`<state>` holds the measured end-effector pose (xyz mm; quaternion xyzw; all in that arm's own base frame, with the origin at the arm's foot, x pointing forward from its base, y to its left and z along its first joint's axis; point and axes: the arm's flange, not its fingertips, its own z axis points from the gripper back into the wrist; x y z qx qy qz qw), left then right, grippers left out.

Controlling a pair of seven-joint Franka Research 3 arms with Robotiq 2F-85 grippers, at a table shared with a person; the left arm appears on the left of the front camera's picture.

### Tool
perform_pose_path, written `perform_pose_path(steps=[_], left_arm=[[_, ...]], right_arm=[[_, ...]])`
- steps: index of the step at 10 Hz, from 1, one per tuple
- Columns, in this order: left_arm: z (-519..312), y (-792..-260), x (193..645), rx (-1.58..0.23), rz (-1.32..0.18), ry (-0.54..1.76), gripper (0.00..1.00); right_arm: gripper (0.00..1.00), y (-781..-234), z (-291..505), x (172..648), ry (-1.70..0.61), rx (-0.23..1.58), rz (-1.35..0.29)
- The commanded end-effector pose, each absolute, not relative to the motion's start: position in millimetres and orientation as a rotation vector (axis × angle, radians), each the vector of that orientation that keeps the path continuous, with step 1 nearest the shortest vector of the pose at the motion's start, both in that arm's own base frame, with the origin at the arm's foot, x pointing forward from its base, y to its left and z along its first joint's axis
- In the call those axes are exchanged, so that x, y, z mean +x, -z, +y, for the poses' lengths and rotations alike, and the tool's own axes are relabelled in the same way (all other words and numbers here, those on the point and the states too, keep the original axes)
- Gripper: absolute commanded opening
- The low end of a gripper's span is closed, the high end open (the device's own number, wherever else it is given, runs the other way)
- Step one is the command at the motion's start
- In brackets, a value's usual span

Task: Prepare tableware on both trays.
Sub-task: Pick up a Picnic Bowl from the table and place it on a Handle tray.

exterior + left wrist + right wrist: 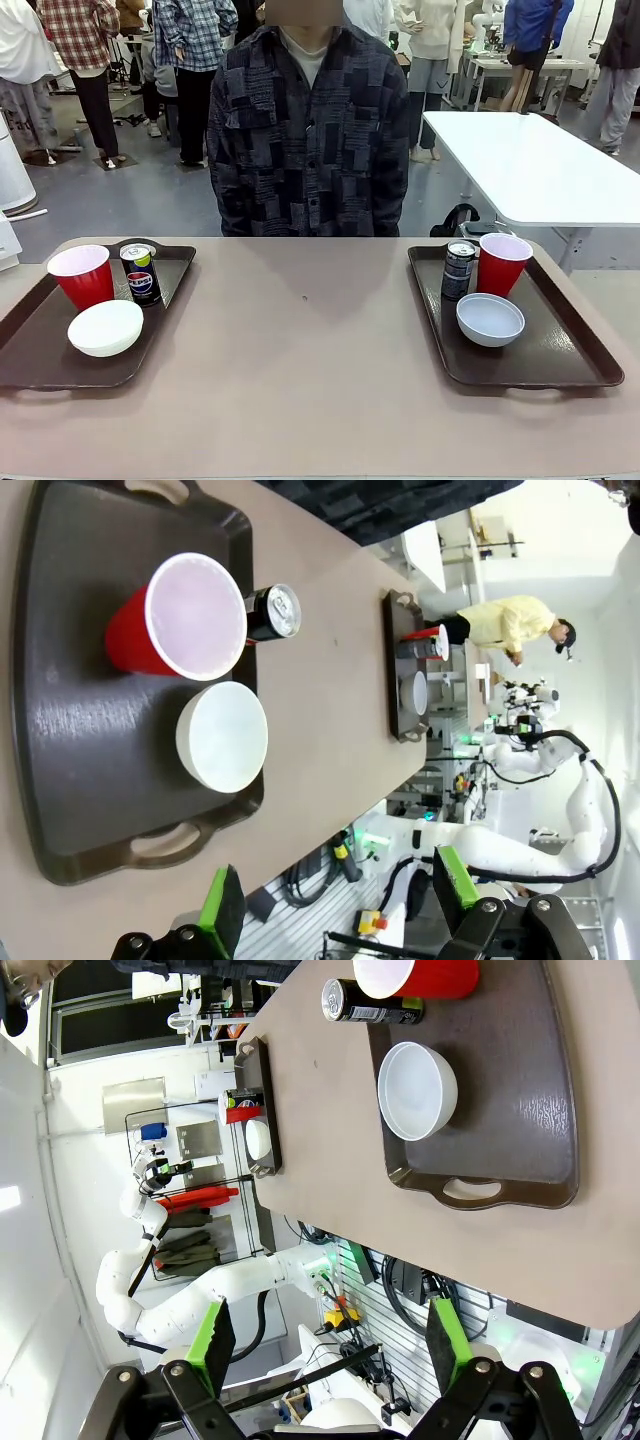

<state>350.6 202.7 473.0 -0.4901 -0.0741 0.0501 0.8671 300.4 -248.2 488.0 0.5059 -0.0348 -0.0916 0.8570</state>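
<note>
Left tray: dark brown rectangular plastic tray (40,365); red plastic cup (82,277), dark drink can (140,274), white round bowl (105,328) are held.
Right tray: matching brown tray (560,355); dark slim can (459,270), red cup (503,264), white bowl (490,319).
Far side: person in dark patchwork shirt (308,140) is seen.

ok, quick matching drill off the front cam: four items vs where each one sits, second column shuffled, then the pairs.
Items
1. left tray's cup
2. left tray's can
3. right tray's bowl
4. right tray's can

Places
A. nearest the robot on the right tray
B. far inner corner of the right tray, left of the red cup
C. just right of the red cup on the left tray
D. far part of the left tray, behind the white bowl

Pairs: 1-D, 2-C, 3-A, 4-B
</note>
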Motion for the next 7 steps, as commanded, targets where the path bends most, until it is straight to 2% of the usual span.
perform_pose_path(steps=[1,7], left_arm=[[203.1,-472.7,350.2,-1.034,-0.160,-0.104,1.00],[203.1,-472.7,350.2,-1.034,-0.160,-0.104,1.00]], right_arm=[[1.00,-488.7,-248.1,299.2,0.186,1.071,-0.078],[1.00,-488.7,-248.1,299.2,0.186,1.071,-0.078]])
